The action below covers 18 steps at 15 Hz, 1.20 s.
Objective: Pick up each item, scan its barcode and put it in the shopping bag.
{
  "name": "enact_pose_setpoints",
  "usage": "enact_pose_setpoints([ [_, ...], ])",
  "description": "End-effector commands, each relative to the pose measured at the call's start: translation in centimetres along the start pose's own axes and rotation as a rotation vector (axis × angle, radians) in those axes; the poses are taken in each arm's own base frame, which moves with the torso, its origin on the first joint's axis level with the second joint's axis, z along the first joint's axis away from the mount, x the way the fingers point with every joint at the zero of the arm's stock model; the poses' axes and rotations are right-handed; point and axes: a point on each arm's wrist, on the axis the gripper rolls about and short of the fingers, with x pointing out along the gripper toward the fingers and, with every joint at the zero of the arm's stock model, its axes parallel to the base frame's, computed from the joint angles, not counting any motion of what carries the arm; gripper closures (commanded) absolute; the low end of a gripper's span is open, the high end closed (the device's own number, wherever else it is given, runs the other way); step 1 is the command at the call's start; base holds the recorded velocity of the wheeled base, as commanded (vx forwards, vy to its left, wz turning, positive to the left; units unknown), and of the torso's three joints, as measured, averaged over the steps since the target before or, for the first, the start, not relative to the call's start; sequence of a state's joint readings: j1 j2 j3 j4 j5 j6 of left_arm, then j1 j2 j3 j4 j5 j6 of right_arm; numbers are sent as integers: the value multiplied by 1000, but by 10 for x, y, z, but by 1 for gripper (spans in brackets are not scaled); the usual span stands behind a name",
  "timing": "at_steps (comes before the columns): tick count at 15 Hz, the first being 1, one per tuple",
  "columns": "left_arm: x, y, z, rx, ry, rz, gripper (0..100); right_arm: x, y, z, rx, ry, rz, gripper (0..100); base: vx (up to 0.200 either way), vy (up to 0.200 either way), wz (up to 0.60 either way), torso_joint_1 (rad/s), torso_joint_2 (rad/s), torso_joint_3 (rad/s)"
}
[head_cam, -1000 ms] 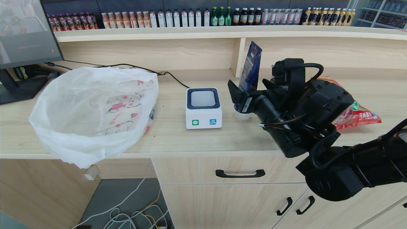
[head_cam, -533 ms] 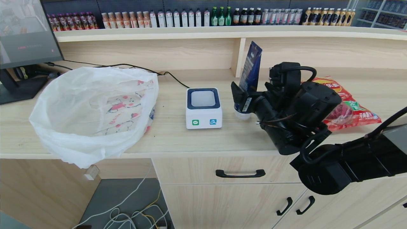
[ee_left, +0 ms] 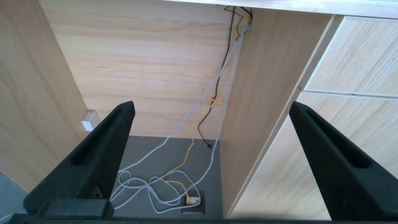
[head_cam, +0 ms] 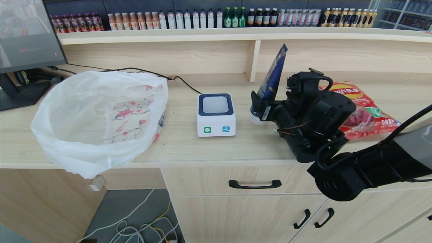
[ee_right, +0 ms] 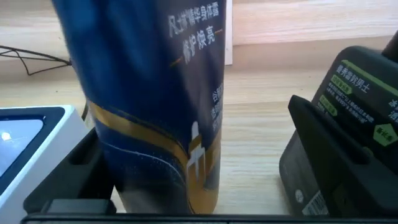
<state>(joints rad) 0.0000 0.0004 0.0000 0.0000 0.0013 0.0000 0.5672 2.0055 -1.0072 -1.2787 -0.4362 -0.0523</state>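
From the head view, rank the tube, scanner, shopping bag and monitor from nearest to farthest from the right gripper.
1. Tube, between the right gripper fingers.
2. Scanner, just left of it.
3. Shopping bag, farther left.
4. Monitor, far left, at the back.

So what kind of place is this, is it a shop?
Most likely a small shop's checkout counter. Rows of bottled drinks line the shelf behind, a white scanner box sits on the wooden counter, and a shopping bag lies open beside it.
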Motion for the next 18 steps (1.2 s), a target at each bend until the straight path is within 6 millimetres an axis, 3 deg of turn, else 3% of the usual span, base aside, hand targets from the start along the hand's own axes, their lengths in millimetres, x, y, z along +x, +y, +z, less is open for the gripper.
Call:
enact_pose_setpoints([
  [1,0,0,0,0,0,0,0,0,6,-5,-1,6,11,0,0,0,0,0,0,0],
  [4,0,0,0,0,0,0,0,-2,16,-1,13,-6,36,0,0,0,0,0,0,0],
  [12,0,0,0,0,0,0,0,-2,16,0,12,-7,34,0,0,0,0,0,0,0],
  [13,0,0,0,0,1,0,0,-1,16,0,12,-9,34,100,0,0,0,0,0,0],
  [18,0,0,0,0,0,0,0,-1,16,-2,14,-6,36,100,0,0,0,0,0,0],
])
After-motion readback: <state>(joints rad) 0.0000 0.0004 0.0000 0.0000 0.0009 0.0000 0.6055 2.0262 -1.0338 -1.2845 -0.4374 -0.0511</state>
